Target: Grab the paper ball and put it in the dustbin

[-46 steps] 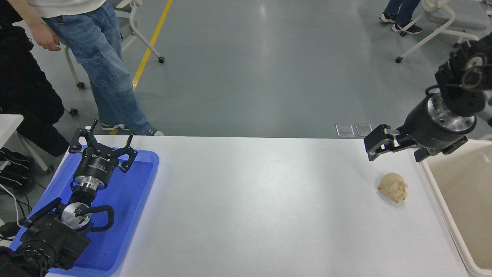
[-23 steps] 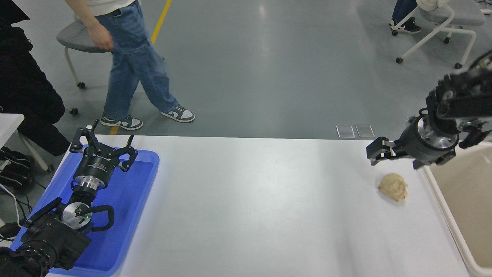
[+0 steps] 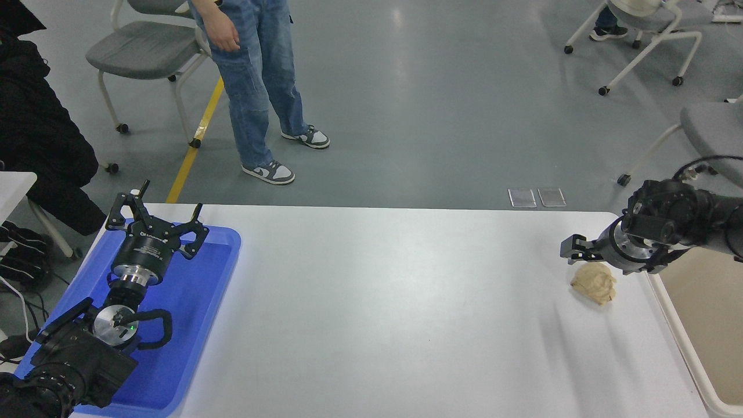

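The paper ball (image 3: 593, 283), a wrinkled tan wad, lies on the white table (image 3: 377, 313) near its right end. My right gripper (image 3: 573, 251) comes in from the right edge, low over the table, just behind and above the ball's far side; it is seen side-on and does not clearly touch the ball. The dustbin (image 3: 678, 334), a cream tub with a pale rim, stands at the right edge, right of the ball and partly cut off. My left gripper (image 3: 157, 210) is parked open and empty over the blue tray (image 3: 191, 325) at the lower left.
A person in jeans (image 3: 258, 87) stands on the floor beyond the table's far left. Grey chairs (image 3: 145, 49) stand on the floor at the back left and another (image 3: 711, 125) behind my right arm. A dark coat (image 3: 40, 145) hangs at the far left.
My right gripper has come down and slightly right, from well above the table to just behind the paper ball. The person has walked to the right. The ball and left arm have not moved.
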Controlling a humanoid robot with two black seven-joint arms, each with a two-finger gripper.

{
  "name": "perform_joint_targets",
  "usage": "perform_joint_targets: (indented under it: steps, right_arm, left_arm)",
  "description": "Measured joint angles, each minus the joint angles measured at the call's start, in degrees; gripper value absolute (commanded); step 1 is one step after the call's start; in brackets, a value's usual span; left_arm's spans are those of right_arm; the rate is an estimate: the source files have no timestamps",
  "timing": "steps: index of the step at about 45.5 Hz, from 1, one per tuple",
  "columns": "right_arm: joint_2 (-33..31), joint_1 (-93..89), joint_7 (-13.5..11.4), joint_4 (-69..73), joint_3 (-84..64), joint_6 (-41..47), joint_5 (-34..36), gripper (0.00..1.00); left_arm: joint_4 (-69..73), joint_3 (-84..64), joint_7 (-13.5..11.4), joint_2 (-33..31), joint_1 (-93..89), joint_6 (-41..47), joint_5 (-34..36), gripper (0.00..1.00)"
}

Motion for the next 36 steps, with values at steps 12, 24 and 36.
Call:
perform_joint_targets:
  steps: [12, 24, 36]
  right_arm:
    - [2.9, -6.8, 0.0, -8.4, 0.9, -1.0, 0.0, 0.94]
    - [5.2, -9.6, 0.0, -12.0, 1.1, -3.5, -0.5, 0.88]
    - [6.6, -11.1, -0.1, -13.7, 1.2, -5.9, -1.2, 0.69]
  left_arm:
    - [0.0, 0.0, 0.0, 0.0, 0.0, 0.0, 0.0, 1.00]
    - [0.0, 0.0, 0.0, 0.0, -0.1, 0.0, 0.0, 1.00]
    - [0.0, 0.0, 0.0, 0.0, -0.1, 0.0, 0.0, 1.00]
